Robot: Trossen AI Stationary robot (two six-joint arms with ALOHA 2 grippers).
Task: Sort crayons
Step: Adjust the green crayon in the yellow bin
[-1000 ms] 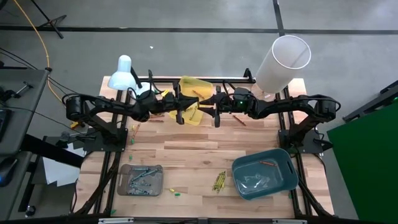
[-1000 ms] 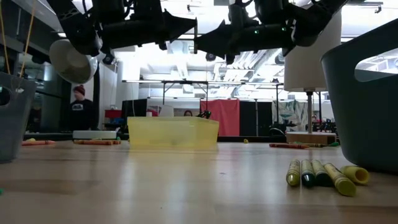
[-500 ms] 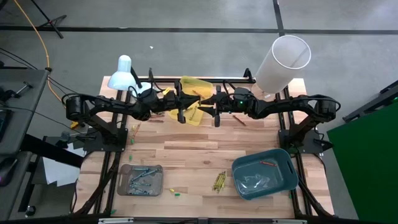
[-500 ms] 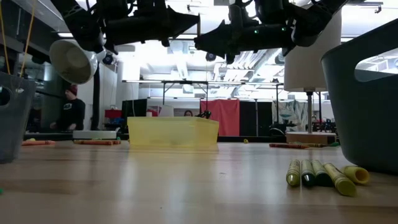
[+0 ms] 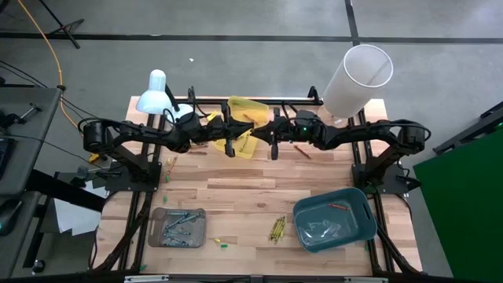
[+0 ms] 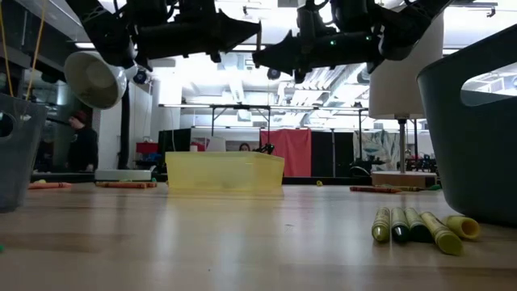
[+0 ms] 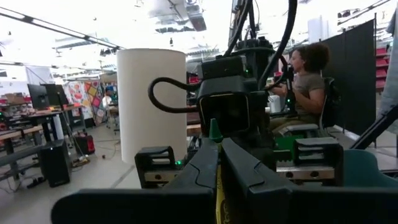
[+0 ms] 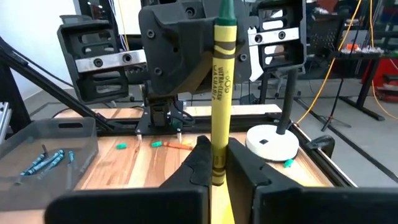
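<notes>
A yellow-olive crayon (image 8: 221, 81) with a green tip stands upright in the air over the yellow tray (image 5: 240, 106) at the table's far middle. My left gripper (image 5: 245, 135) and right gripper (image 5: 261, 135) meet there tip to tip, both shut on the crayon. In the low view the left gripper (image 6: 257, 29) is a little higher than the right gripper (image 6: 257, 56). Several olive crayons (image 5: 277, 229) lie on the table near the teal tray (image 5: 334, 220). Blue crayons lie in the grey tray (image 5: 178, 227). My left gripper pinches the crayon's upper part (image 7: 219, 182) between its two fingers, coming about level from the table's left, across the crayon. The green tip (image 7: 214, 129) sticks up above the fingers. My right gripper pinches the crayon's lower end (image 8: 217, 163) between its two fingers, level from the table's right, across it. The crayon stands upright above the fingers, clear of the tray and table.
A white lamp (image 5: 157, 93) stands at the far left and a white cylinder (image 5: 357, 79) at the far right. Orange crayons (image 5: 302, 151) and small green bits (image 5: 222, 244) lie on the wood. People show in the room beyond the table.
</notes>
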